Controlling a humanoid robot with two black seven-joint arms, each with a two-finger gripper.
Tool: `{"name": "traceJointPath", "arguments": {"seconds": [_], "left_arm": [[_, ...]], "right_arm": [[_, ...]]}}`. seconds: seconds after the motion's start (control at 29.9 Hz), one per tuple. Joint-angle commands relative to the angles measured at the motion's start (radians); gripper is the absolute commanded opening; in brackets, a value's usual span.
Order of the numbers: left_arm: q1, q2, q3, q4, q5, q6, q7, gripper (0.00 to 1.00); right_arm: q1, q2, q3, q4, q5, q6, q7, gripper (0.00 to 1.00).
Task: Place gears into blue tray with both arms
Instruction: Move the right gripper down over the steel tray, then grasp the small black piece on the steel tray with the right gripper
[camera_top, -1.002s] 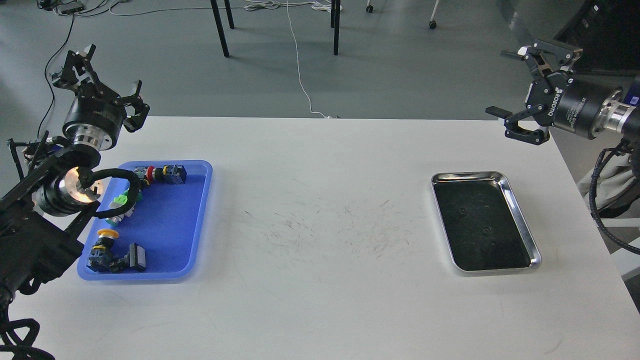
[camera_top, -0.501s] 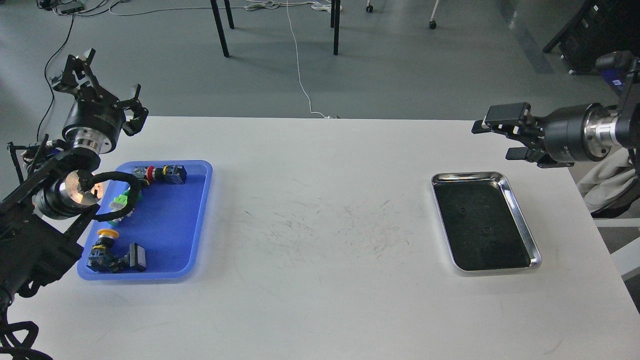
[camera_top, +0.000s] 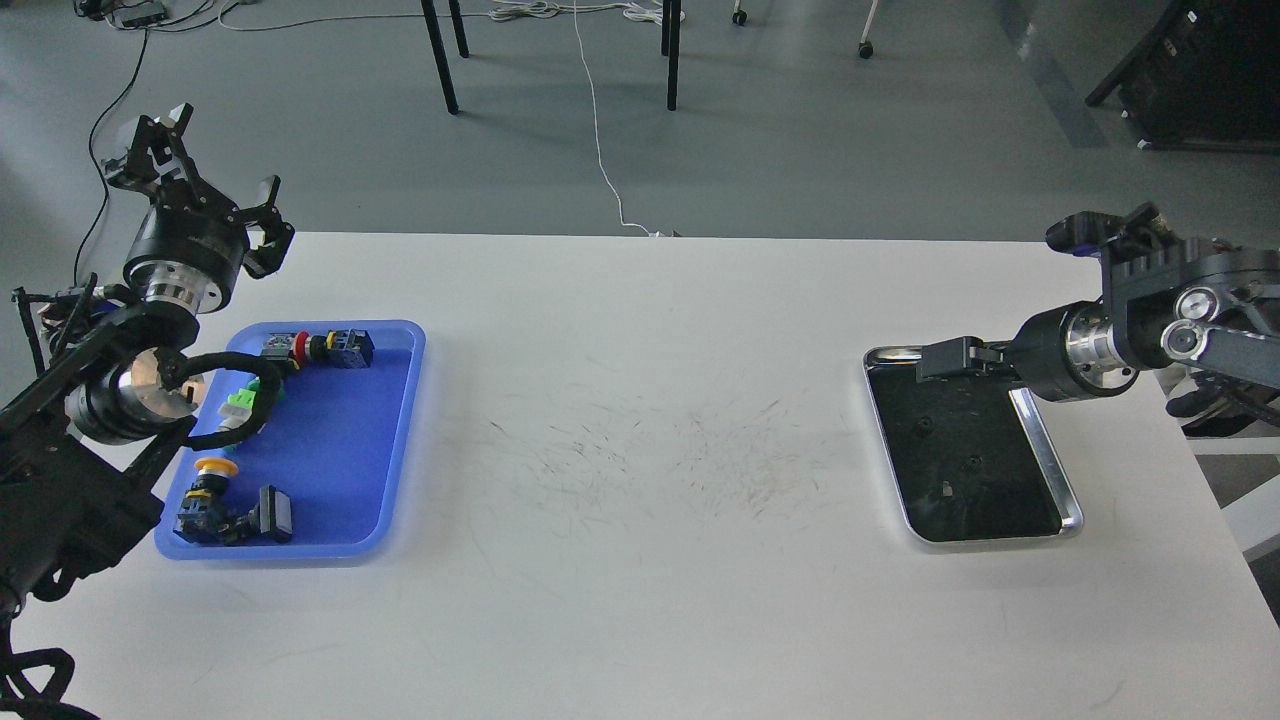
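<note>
Head view: my right gripper (camera_top: 935, 360) hangs over the silver tray's (camera_top: 1050, 470) far edge at 3 o'clock, seen side-on with its fingers overlapping, so I cannot tell its gap. Two gears (camera_top: 926, 425) lie on the dark bottom. My left gripper (camera_top: 195, 165) is spread wide, empty, at 10 o'clock beyond the blue tray (camera_top: 340, 450), which holds push-button switches (camera_top: 325, 348).

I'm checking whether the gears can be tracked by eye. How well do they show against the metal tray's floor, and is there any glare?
Head view: the gears barely show, faint dark rings on the metal tray's dark floor; glare brightens only its rim; the right gripper looks dark.
</note>
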Motion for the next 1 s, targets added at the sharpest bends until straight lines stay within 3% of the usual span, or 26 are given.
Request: {"name": "traceJointPath", "arguments": {"seconds": [0.0,0.47,0.97], "left_arm": [[0.001,0.000,0.002,0.002,0.000,0.001,0.000,0.99],[0.007,0.015,0.000,0.004,0.002,-0.004,0.000,0.99],[0.007,0.026,0.000,0.004,0.002,-0.004,0.000,0.99]], "right_arm": [[-0.015,0.044,-0.026,-0.032,-0.019,-0.005,0.004,0.95],[-0.101,0.181,-0.027,-0.181,-0.067,-0.008,0.024,0.92],[-0.133,0.221,-0.035,-0.236,-0.071,-0.010,0.056,0.74]]}}
